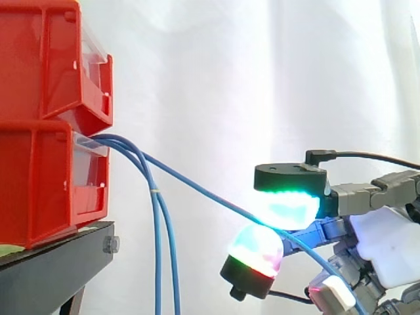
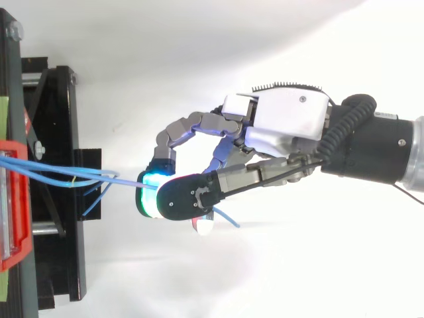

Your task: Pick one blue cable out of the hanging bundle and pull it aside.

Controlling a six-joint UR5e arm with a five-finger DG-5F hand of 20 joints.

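Red bins are stacked at left on a black stand. Blue cables come out of the gap between the bins. The bundle drops straight down just beside the stand.

One cable is split off from it and runs taut, slanting down and right to the hand. It is well apart from the bundle at the hand end but touching it at the bins.

The fingers are curled. The cable is pinched between a green-cyan pad above and a red-green pad below. The loose tail passes on behind the pads, lower right. In the top view the same pinch sits right of the stand, with the tail sticking out under the fingers.

Judged risks:
- **Slip:** the cable is thin and smooth and the pads are rounded, so it could slide through if the pull outruns the squeeze.
- **Over-pull:** the line looks tight already, so more travel loads the point where it leaves the bins. That could shift a bin or strain the cable.
- **Drag-along:** the strands share one exit, so friction there could drag a second one sideways.
- **Edge pinch:** the contact looks near the pad edges, so any twist of the wrist may roll the cable out.
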